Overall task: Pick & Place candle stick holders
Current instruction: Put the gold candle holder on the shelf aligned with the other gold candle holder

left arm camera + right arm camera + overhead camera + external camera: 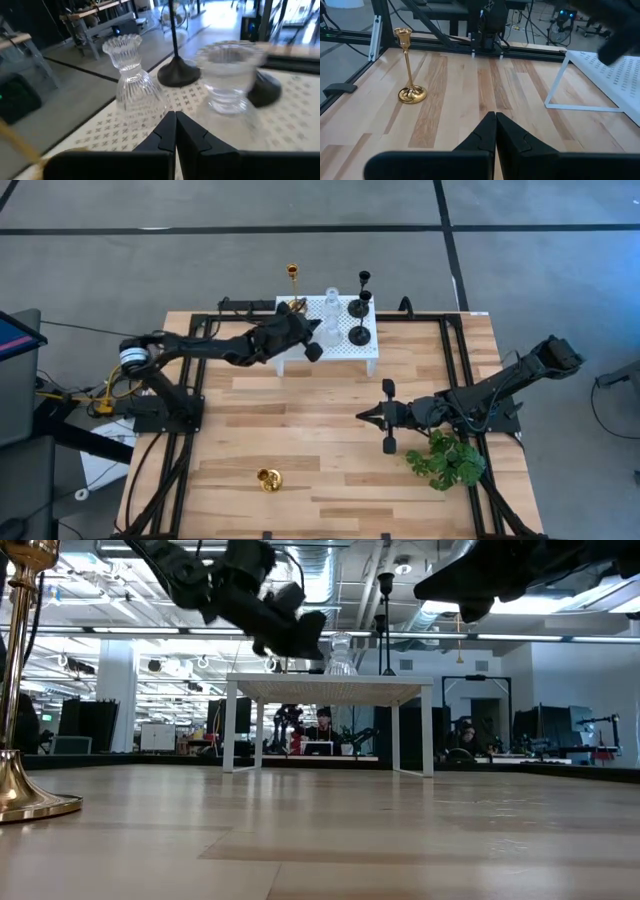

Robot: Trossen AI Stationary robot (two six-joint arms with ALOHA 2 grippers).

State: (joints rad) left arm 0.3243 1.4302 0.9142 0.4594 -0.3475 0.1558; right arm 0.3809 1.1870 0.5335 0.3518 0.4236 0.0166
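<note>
Item 1, my left pincer (314, 351): fingers together, holding nothing, raised above the near edge of the white platform (368, 347). Straight ahead of its tips stand two glass holders, a ribbed one (132, 82) and a squat one (229, 77); behind them are two black holders, both tall-stemmed (176, 70).

Item 2, my right pincer (360, 416): fingers together, empty, high over the bare worktop (300, 430), well apart from the platform.

Item 3, gold holder (408, 70): upright on the worktop, ahead of the right pincer, alone near the worktop's front edge.

Item 4, second gold holder (292, 275): on the platform, near its far left corner.

Item 5, plant (450, 460): just beside my right arm.

Hazards, as I judge them:
- With the fingers pressed together, any advance by my left pincer pushes the glass rather than grasping it; the ribbed holder would likely tip or slide into the black ones.
- The four holders are crowded, so spreading the fingers among them risks knocking a neighbour.
- The gold holder is tall on a small base; a sideways touch topples it.
- My right arm swinging back could drag the plant.
</note>
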